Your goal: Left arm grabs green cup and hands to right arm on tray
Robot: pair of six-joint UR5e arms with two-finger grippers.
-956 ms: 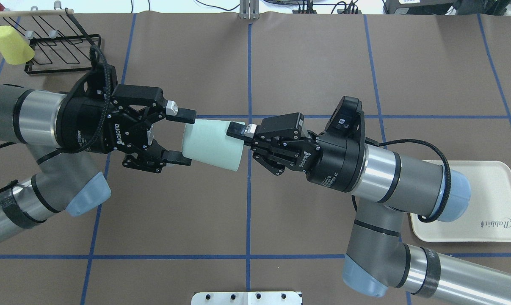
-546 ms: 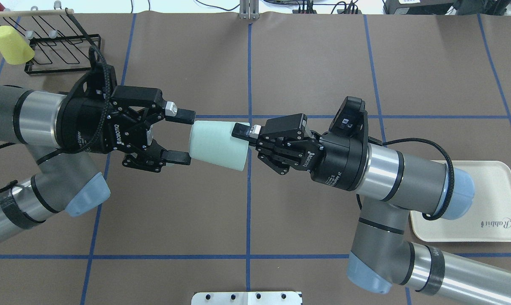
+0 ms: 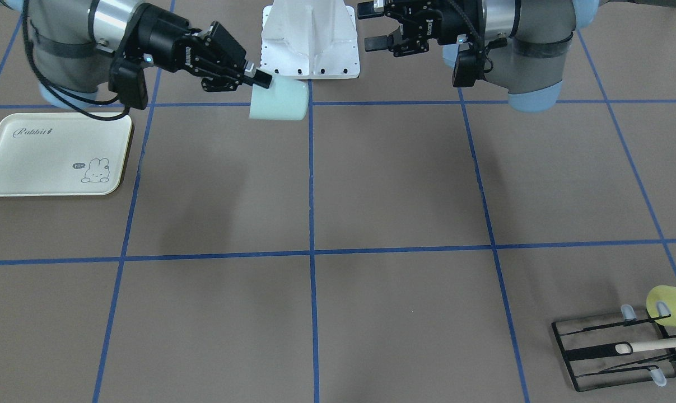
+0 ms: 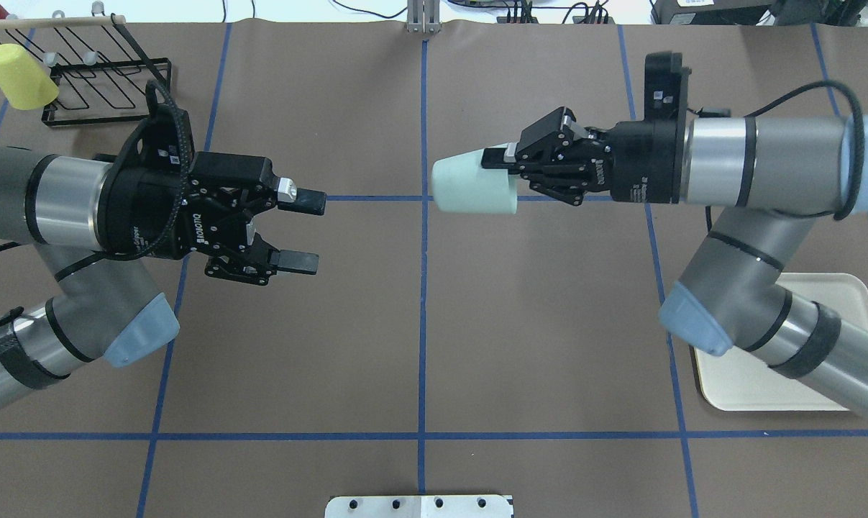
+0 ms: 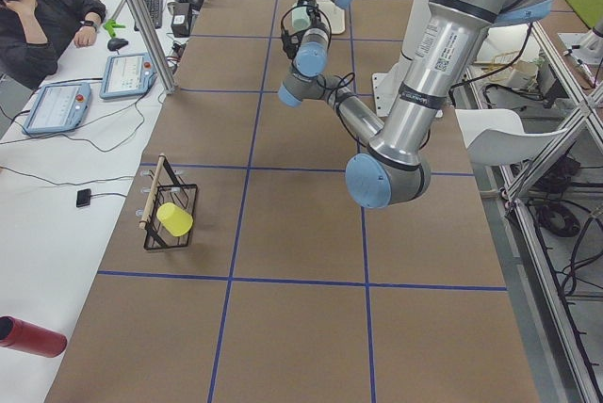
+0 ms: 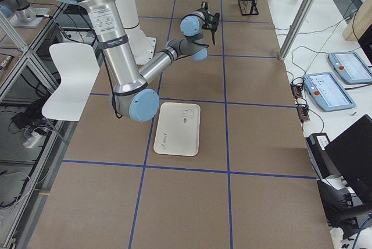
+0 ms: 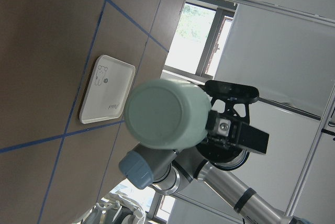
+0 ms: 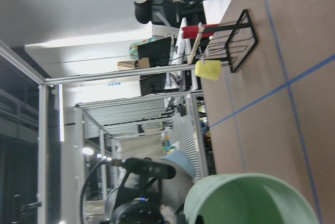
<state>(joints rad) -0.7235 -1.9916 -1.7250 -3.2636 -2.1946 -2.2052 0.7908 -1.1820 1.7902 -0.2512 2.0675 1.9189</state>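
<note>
The pale green cup (image 4: 469, 188) hangs on its side in the air, its base toward my left arm. My right gripper (image 4: 502, 169) is shut on the cup's rim, one finger (image 4: 492, 157) lying on the outer wall. The front view shows the same grip on the cup (image 3: 279, 102) by the right gripper (image 3: 259, 83). My left gripper (image 4: 313, 232) stands open and empty, well to the left of the cup. From the left wrist I see the cup's base (image 7: 165, 114). The cream tray (image 4: 743, 381) lies on the table under my right arm's elbow, also tray (image 3: 52, 154).
A yellow cup (image 4: 20, 75) hangs on the black wire rack (image 4: 96, 86) at the far left corner. The robot's white base plate (image 4: 419, 506) sits at the near edge. A person sits at a side desk (image 5: 57, 92) beyond the table.
My right arm has swung away to the right and farther back with the green cup, drawing it out from between the left fingers. The left gripper stayed open, now empty.
</note>
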